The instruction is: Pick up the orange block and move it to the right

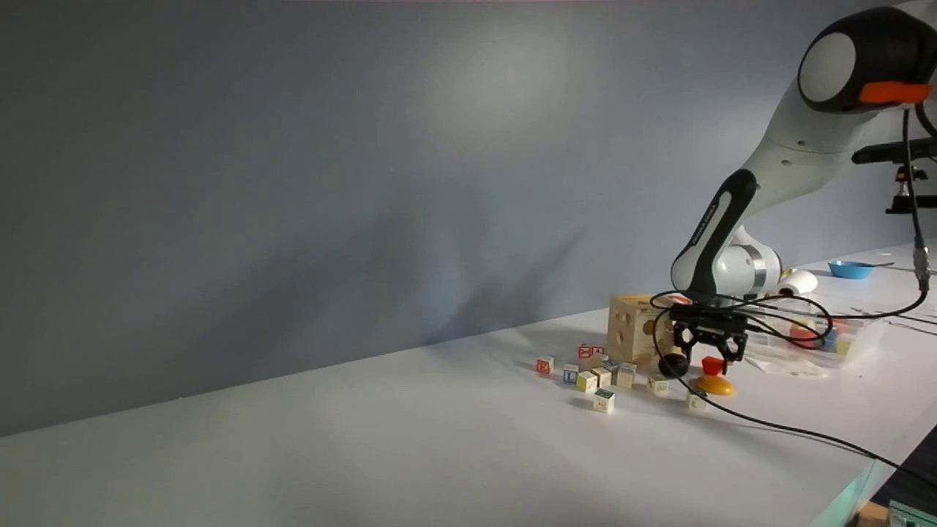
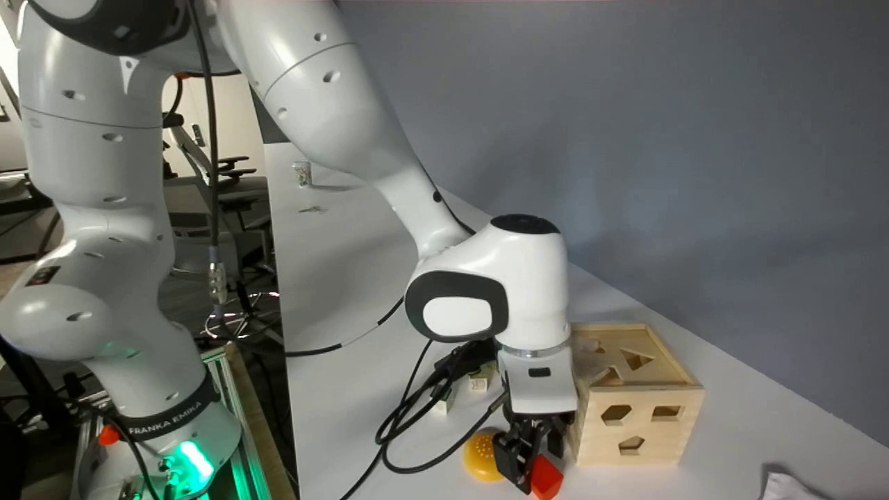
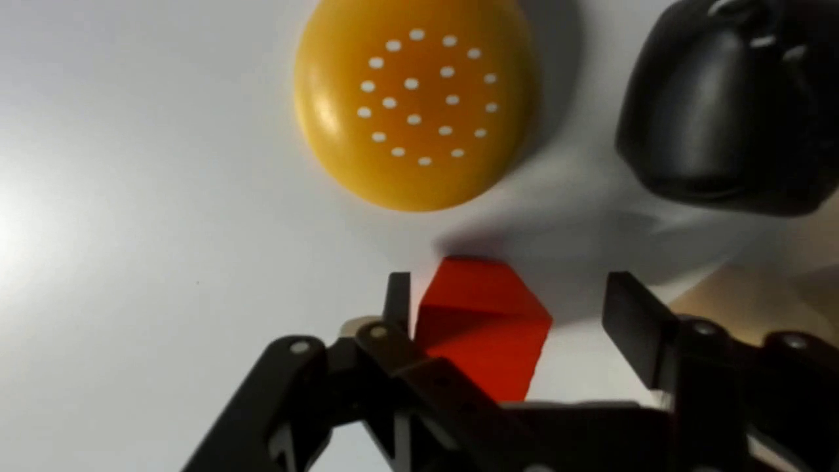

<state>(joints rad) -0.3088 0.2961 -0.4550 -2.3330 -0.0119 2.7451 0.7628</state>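
Note:
The orange block is a small orange-red faceted block (image 3: 482,328) in the wrist view, standing on the white table. It also shows in both exterior views, under the gripper (image 1: 711,366) and at the bottom edge (image 2: 547,478). My gripper (image 3: 513,308) is open around it, with one finger on each side. The block lies close to the finger at the left of the wrist view. A wide gap separates it from the finger at the right. The left finger's linkage hides part of the block. Whether the left finger touches it I cannot tell.
A yellow dome with white dots (image 3: 419,105) sits beside the block. A black object (image 3: 701,118) stands near the right finger. The pale wooden cube (image 2: 635,423) is close to the gripper. Several small letter blocks (image 1: 604,400) lie around. A loose black cable (image 1: 776,430) crosses the table.

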